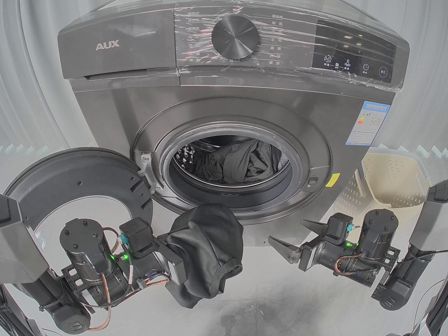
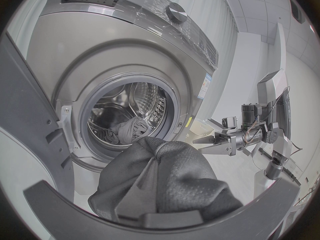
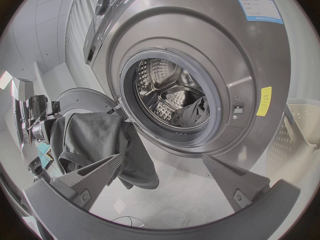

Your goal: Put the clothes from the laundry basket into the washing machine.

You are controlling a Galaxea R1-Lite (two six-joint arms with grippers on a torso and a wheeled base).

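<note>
curtain (image 1: 28,71): pale, pleated, at back | floor (image 1: 289,299): light grey, smooth | ceiling (image 2: 263,10): tiled panels

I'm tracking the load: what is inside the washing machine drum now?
Dark crumpled clothing lies low in the drum. Anything beneath it is covered. A second garment hangs outside, below the opening.

Looks like a lab test bay, not a home: washing machine (image 1: 224,94) with factory plastic film (image 1: 280,29) on its panel, white curtains (image 1: 28,71) all round, panelled ceiling (image 2: 260,14), bare grey floor (image 1: 289,299).
</note>
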